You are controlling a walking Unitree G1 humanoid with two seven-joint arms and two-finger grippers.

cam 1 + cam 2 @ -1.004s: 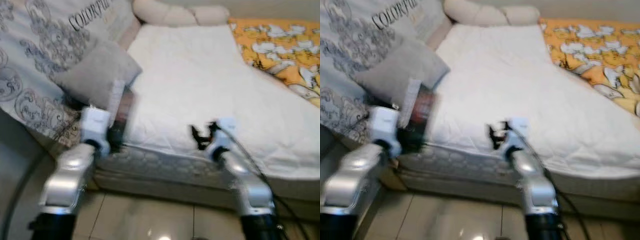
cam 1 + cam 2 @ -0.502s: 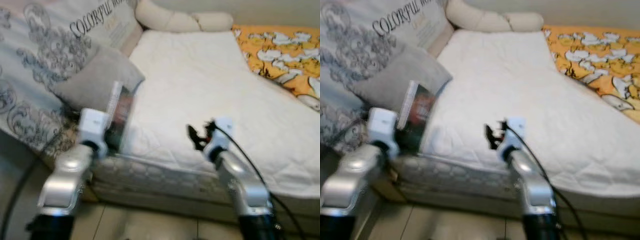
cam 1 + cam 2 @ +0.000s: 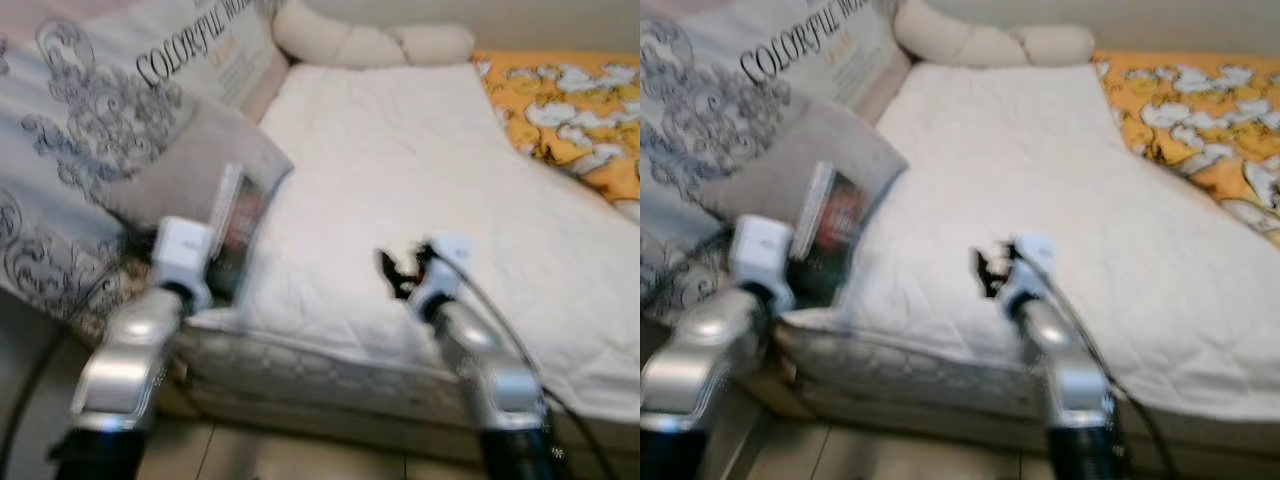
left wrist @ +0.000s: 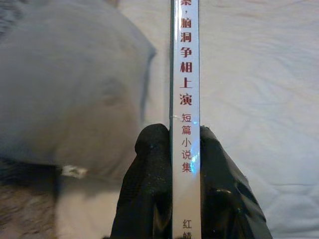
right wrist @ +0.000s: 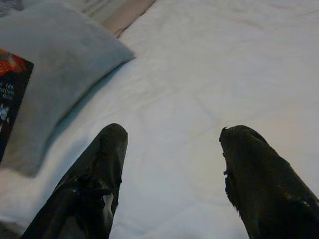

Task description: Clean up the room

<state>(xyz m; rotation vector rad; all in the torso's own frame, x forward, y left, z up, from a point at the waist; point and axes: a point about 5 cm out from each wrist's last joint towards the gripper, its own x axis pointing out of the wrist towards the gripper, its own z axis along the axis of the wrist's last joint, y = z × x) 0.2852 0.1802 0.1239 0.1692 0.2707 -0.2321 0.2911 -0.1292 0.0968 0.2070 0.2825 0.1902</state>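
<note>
My left gripper (image 4: 174, 144) is shut on a thin book (image 3: 233, 215) with a white spine bearing red characters (image 4: 185, 74) and a dark cover. I hold it upright over the left front corner of the bed, just before a grey pillow (image 3: 195, 160). My right gripper (image 5: 172, 144) is open with nothing between its fingers, hovering above the white quilted mattress (image 3: 420, 160) near its front edge; it also appears in the head view (image 3: 400, 272).
A large patterned cushion with "COLORFUL" lettering (image 3: 110, 110) leans at the left. A cream bolster (image 3: 370, 42) lies at the head of the bed. An orange cartoon-print blanket (image 3: 580, 110) covers the right side. Tiled floor (image 3: 300, 455) lies below the bed.
The camera has shifted and the bed looks slightly nearer. Both arms keep the same pose, the book still held in my left gripper.
</note>
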